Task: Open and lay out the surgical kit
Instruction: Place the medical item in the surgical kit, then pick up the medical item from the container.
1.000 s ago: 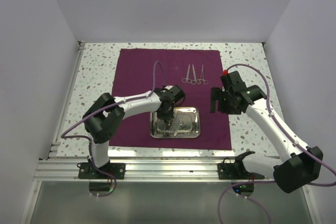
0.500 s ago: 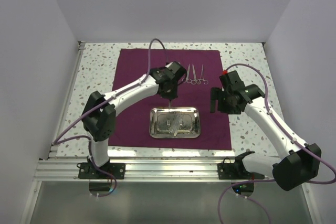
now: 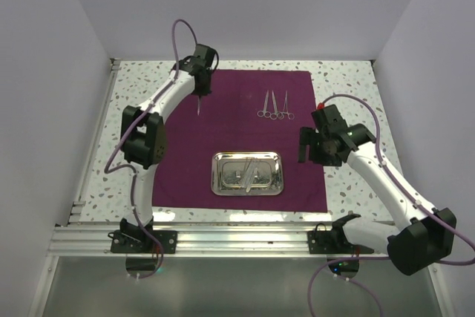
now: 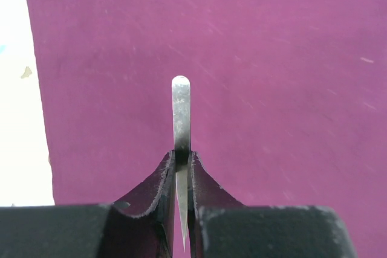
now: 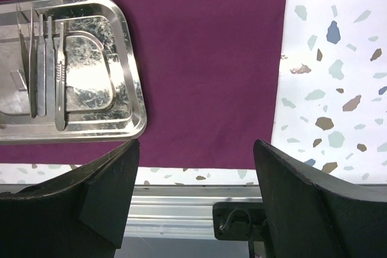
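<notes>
The maroon cloth [image 3: 237, 135] lies spread flat on the table. The steel tray [image 3: 220, 185] sits on its near middle and holds several thin silver tools [image 3: 246, 172]. Three ring-handled forceps [image 3: 274, 106] lie side by side on the far right of the cloth. My left gripper [image 3: 200, 88] is over the cloth's far left corner, shut on a thin silver tweezers-like tool [image 4: 180, 110] that it holds above the cloth [image 4: 278, 89]. My right gripper [image 3: 306, 146] is open and empty over the cloth's right edge, beside the tray [image 5: 134, 98].
Speckled tabletop [image 3: 349, 87] surrounds the cloth, and shows at the right in the right wrist view [image 5: 332, 58]. An aluminium rail [image 3: 223, 239] runs along the near edge. White walls enclose the left, back and right.
My left arm has lifted a thin silver tool out of the tray and carried it to the cloth's far left corner. The right arm has hardly moved.
</notes>
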